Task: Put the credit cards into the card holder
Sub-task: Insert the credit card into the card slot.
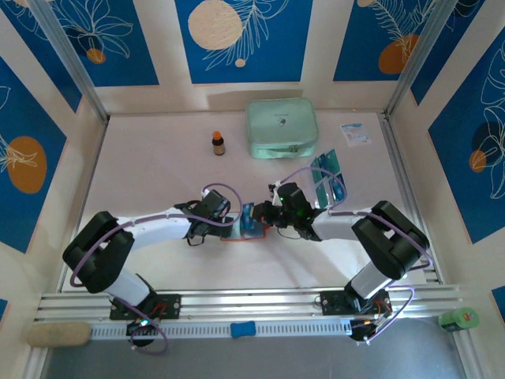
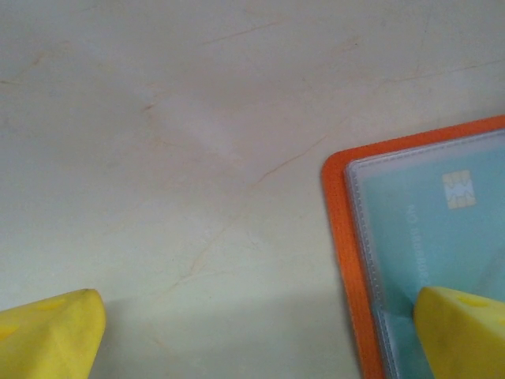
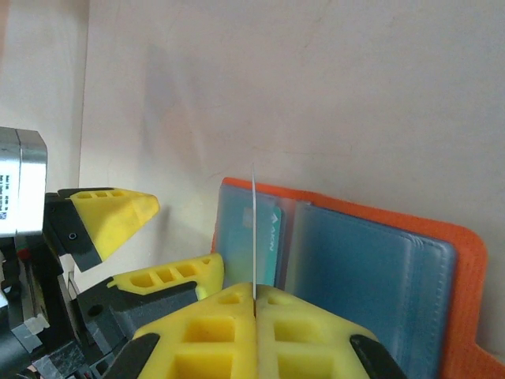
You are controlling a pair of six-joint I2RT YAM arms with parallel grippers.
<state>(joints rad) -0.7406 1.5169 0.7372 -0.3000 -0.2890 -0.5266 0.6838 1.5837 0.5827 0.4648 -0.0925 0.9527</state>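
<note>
Slowly lower the card (image 3: 253,229), pinched in the closed right gripper (image 3: 254,298), into the card holder (image 3: 465,260) pocket while the empty, wide-open left gripper (image 2: 256,335) braces it.

Both arms are sporting the same look here: the left arm (image 1: 154,223) and the right arm (image 1: 341,225) are wearing white shells between chunky black joints, and lilac cables (image 1: 223,188) are looping off each one. A tiny green light (image 1: 302,211) is glowing on the right wrist. The left gripper (image 2: 260,316) and right gripper (image 3: 254,304) are rocking bright yellow fingers (image 3: 110,215) with little rectangular pockets moulded in, sitting on black carriers (image 3: 134,304).
</note>
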